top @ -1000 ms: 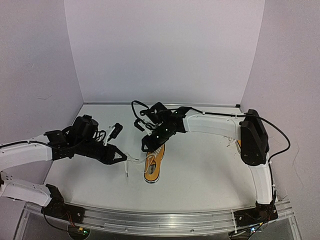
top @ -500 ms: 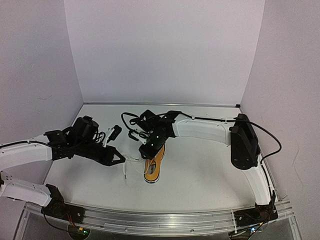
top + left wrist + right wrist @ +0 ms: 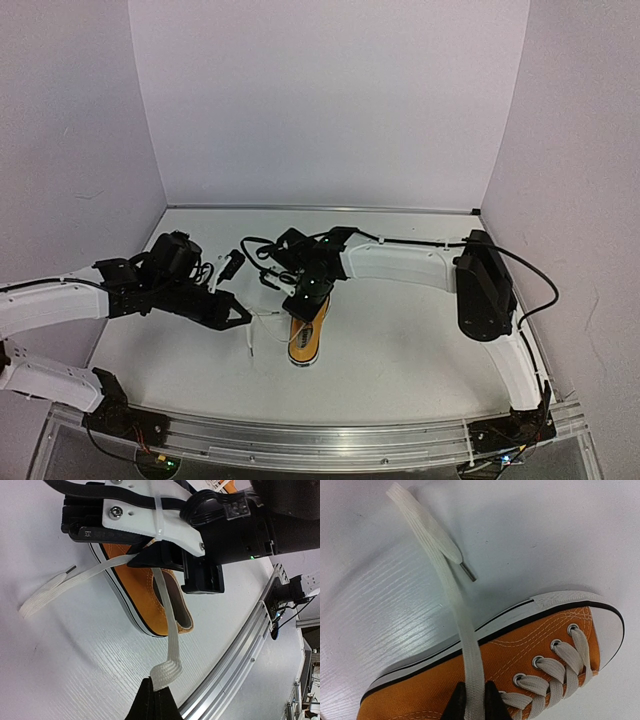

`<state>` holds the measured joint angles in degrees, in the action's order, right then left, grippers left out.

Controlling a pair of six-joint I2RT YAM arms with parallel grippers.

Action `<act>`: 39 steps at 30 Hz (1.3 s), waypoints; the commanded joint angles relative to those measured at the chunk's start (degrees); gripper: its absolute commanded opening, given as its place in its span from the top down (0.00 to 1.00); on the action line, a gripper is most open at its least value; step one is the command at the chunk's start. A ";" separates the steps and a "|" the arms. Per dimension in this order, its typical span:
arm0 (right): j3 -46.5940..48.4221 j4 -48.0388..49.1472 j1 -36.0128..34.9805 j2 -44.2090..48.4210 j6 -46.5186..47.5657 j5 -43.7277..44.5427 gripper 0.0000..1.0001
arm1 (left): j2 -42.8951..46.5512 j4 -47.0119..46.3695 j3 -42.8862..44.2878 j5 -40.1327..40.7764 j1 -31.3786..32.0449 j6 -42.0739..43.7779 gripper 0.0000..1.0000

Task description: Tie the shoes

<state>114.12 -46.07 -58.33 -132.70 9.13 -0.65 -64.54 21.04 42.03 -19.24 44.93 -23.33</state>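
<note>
One orange-yellow shoe (image 3: 306, 338) with a white sole lies on the table centre, heel toward the near edge; it also shows in the left wrist view (image 3: 142, 595) and the right wrist view (image 3: 530, 655). Part of the second shoe shows at the top edge of the left wrist view. My left gripper (image 3: 243, 316) is left of the shoe, shut on one white lace (image 3: 167, 645) near its bunched end and pulling it out to the side. My right gripper (image 3: 303, 296) hovers over the shoe's middle, shut on the other lace (image 3: 451, 587), whose free end with its aglet (image 3: 467, 572) lies on the table.
An aluminium rail (image 3: 330, 442) runs along the near table edge and shows in the left wrist view (image 3: 240, 645). White walls close the back and both sides. The right arm's elbow (image 3: 483, 285) stands at the right.
The right arm has swung left and brought its gripper over the shoe's middle. The left gripper has held almost still with its lace.
</note>
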 commanded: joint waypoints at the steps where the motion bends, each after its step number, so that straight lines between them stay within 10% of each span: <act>1: -0.65 1.42 -0.01 5.36 -0.99 -1.31 0.94 | -2.88 -0.98 4.96 1.61 -2.08 -1.57 1.00; 39: -22.24 20.53 6.10 20.89 -9.97 -10.94 1.00 | -20.18 -18.30 12.78 -0.27 -14.65 -15.18 1.00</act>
<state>94.37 -31.06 -52.46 -117.44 1.17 -11.51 -81.25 8.37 50.79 -19.70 31.82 -33.86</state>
